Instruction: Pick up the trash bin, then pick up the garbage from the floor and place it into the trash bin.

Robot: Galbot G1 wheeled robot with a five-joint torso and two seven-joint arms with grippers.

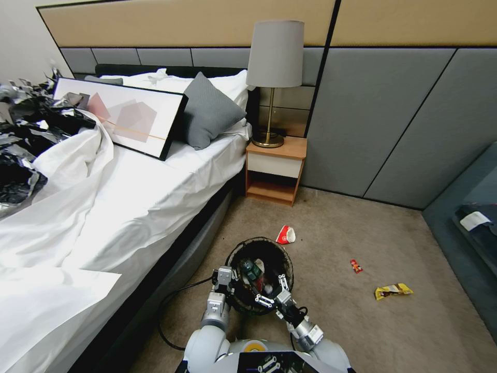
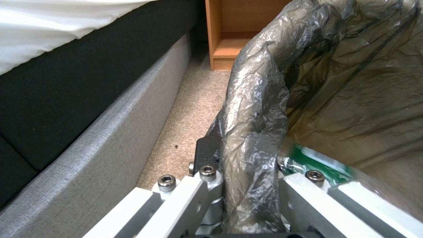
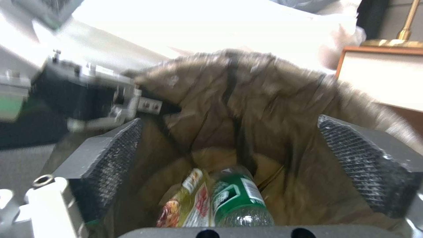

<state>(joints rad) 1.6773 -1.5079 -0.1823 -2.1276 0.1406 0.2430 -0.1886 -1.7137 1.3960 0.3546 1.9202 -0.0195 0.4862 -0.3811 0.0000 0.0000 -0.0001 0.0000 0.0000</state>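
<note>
Trash bin [image 1: 260,274], small and round with a black bag liner, sits before me beside the grey bed base [image 2: 88,145], my left gripper [image 2: 247,172] clamped on its rim. My right gripper [image 3: 229,158] hangs spread-fingered over a green-labelled plastic bottle [image 3: 240,201] inside; a red-and-white paper cup [image 1: 285,235], yellow wrapper [image 1: 393,290] and small red wrapper [image 1: 355,266] lie on the carpet.

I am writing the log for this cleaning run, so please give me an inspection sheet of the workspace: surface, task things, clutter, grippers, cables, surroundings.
Surface: tan carpet floor, in use.
Task things: trash bin with black liner, held off the bedside; green-label bottle and wrapper inside. On the floor: red-and-white cup, small red wrapper, yellow wrapper.
Clutter: black plastic sheets and framed picture on the bed.
Grippers: left gripper shut on the bin rim; right gripper open over the bin mouth.
Cables: black cable looping from the left gripper back to the left arm.
Surroundings: bed, nightstand, lamp.
</note>
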